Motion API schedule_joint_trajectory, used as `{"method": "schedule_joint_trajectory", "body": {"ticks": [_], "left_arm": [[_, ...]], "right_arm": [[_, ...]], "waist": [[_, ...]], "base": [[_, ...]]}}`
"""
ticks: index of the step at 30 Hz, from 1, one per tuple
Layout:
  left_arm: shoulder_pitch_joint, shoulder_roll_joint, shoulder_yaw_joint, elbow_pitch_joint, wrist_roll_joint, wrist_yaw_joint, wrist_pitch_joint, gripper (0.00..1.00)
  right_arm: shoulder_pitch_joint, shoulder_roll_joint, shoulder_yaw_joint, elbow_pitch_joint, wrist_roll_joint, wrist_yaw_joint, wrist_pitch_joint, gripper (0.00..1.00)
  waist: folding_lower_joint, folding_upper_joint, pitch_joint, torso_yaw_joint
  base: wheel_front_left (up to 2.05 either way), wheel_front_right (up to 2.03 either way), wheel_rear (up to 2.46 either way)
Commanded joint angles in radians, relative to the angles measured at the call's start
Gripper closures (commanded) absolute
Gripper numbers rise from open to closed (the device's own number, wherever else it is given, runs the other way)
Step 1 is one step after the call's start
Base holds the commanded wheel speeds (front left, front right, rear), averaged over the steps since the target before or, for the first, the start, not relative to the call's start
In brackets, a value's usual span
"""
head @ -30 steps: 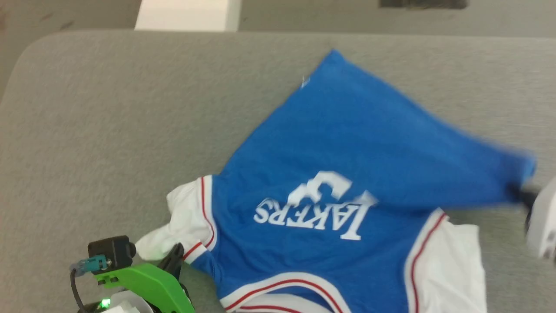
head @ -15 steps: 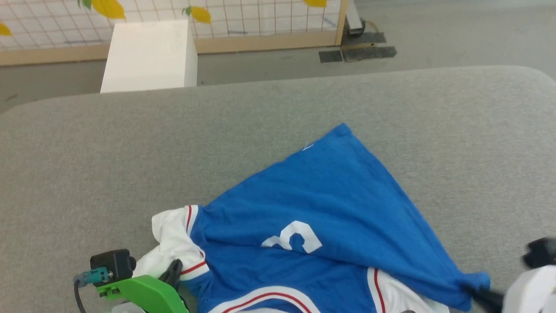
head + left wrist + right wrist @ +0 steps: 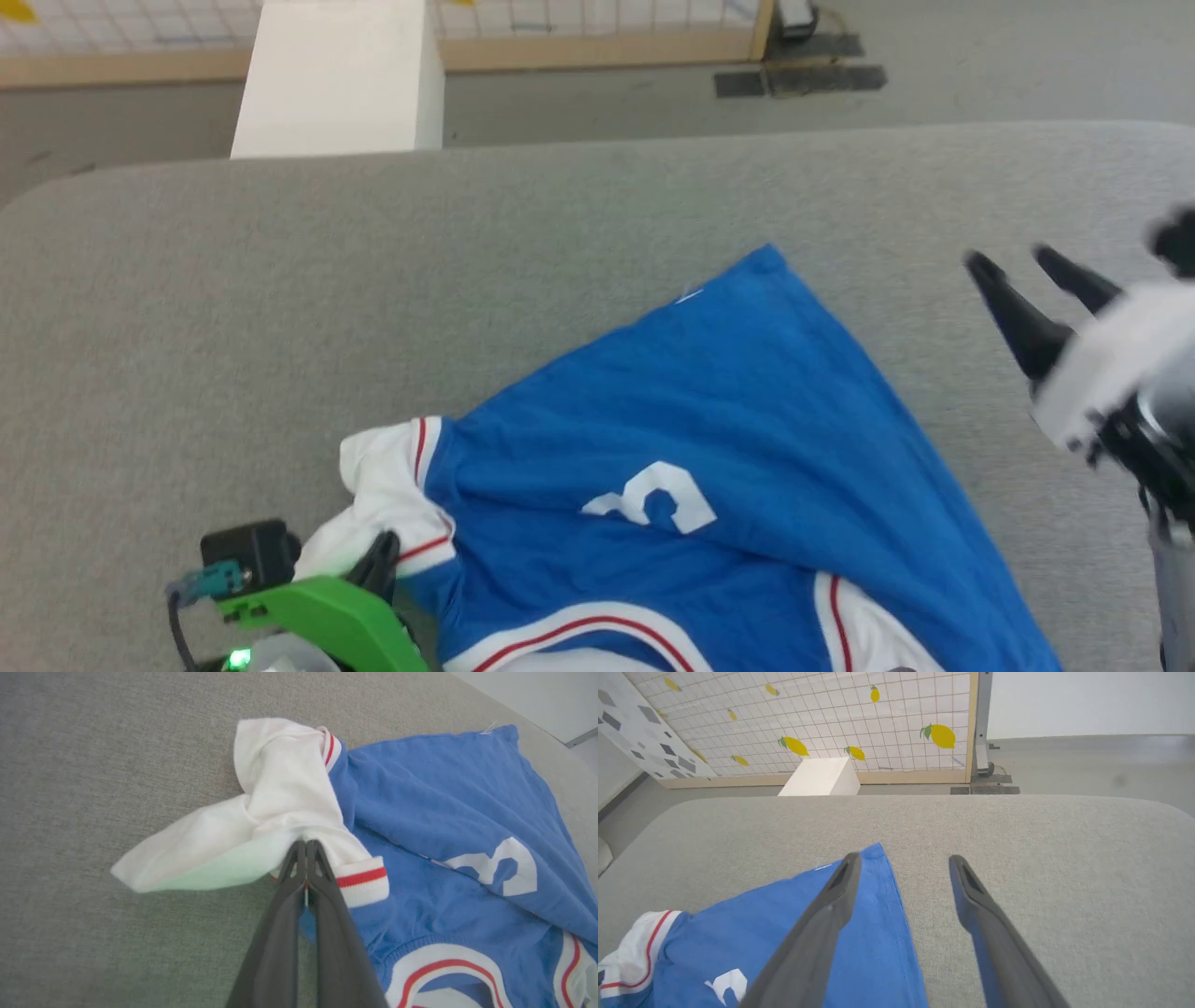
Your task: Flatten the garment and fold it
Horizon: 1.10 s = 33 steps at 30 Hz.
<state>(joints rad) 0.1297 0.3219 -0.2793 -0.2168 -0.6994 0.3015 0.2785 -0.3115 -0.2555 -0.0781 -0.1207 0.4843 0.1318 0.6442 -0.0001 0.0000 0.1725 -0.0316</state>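
Note:
The royal-blue garment [image 3: 728, 439] lies crumpled on the grey surface, part of a white number facing up and one pointed hem corner reaching toward the far edge. In the left wrist view the white sleeve [image 3: 280, 793] with its red-striped cuff is bunched up, and my left gripper [image 3: 306, 845] is shut on its fabric. The head view shows that gripper [image 3: 381, 551] at the lower left under its green mount. My right gripper [image 3: 1006, 254] hovers open at the right, holding nothing. Its wrist view puts the open gripper [image 3: 903, 858] over the garment's [image 3: 784, 933] right edge.
The grey padded table [image 3: 280, 299] has rounded far corners and wide bare stretches to the left and behind the garment. Beyond its far edge, a white box [image 3: 336, 79] stands on the floor. A lattice panel with lemon shapes [image 3: 831, 714] is behind the box.
My right gripper has let go of the blue hem corner, opened and risen to the upper right. That corner now lies on the table. The left gripper keeps its hold; the camera shifted.

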Motion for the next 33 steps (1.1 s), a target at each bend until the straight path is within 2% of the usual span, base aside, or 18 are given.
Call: {"method": "schedule_joint_trajectory", "body": {"ticks": [1,8,13,19,24,25,26,27,33], "left_arm": [[-0.029,-0.004,-0.005,-0.008,0.018,0.006,-0.010,1.00],[-0.084,-0.026,-0.045,-0.046,0.058,0.005,-0.028,1.00],[-0.107,-0.043,-0.074,-0.055,0.073,-0.002,-0.037,1.00],[-0.122,-0.061,-0.093,-0.041,0.072,-0.012,-0.050,1.00],[-0.124,-0.066,-0.098,-0.022,0.068,-0.018,-0.058,1.00],[-0.125,-0.066,-0.097,-0.018,0.067,-0.020,-0.061,1.00],[-0.125,-0.065,-0.096,-0.016,0.066,-0.021,-0.062,1.00],[-0.127,-0.063,-0.094,-0.013,0.066,-0.023,-0.065,1.00],[-0.126,-0.048,-0.066,0.000,0.051,-0.031,-0.079,1.00]], "right_arm": [[-0.059,-0.017,0.037,0.038,-0.030,-0.001,0.005,0.00],[-0.303,-0.094,0.265,0.297,-0.164,-0.001,0.127,0.00],[-0.405,-0.137,0.355,0.426,-0.252,-0.001,0.215,0.00],[-0.443,-0.154,0.444,0.526,-0.289,-0.001,0.254,0.00],[-0.428,-0.172,0.525,0.560,-0.234,-0.001,0.289,0.00],[-0.426,-0.178,0.534,0.564,-0.215,-0.001,0.299,0.31],[-0.427,-0.180,0.537,0.561,-0.196,-0.001,0.298,0.81],[-0.431,-0.186,0.536,0.551,-0.173,-0.001,0.285,1.00],[-0.400,-0.222,0.429,0.460,-0.016,-0.001,0.172,1.00]], "waist": [[0.0001,0.0000,0.071,0.065],[0.0001,0.0000,0.174,0.183],[0.0001,0.0000,0.225,0.245],[0.0001,0.0000,0.247,0.275],[0.0001,0.0000,0.241,0.268],[0.0001,0.0000,0.235,0.262],[0.0001,0.0000,0.229,0.256],[0.0001,0.0000,0.222,0.249],[0.0001,0.0000,0.144,0.190]], "base": [[0.00,0.00,0.00],[0.00,0.00,0.00],[0.00,0.00,0.00],[0.00,0.00,0.00],[0.00,0.00,0.00],[0.00,0.00,0.00],[0.00,0.00,0.00],[0.00,0.00,0.00],[0.00,0.00,0.00]]}}
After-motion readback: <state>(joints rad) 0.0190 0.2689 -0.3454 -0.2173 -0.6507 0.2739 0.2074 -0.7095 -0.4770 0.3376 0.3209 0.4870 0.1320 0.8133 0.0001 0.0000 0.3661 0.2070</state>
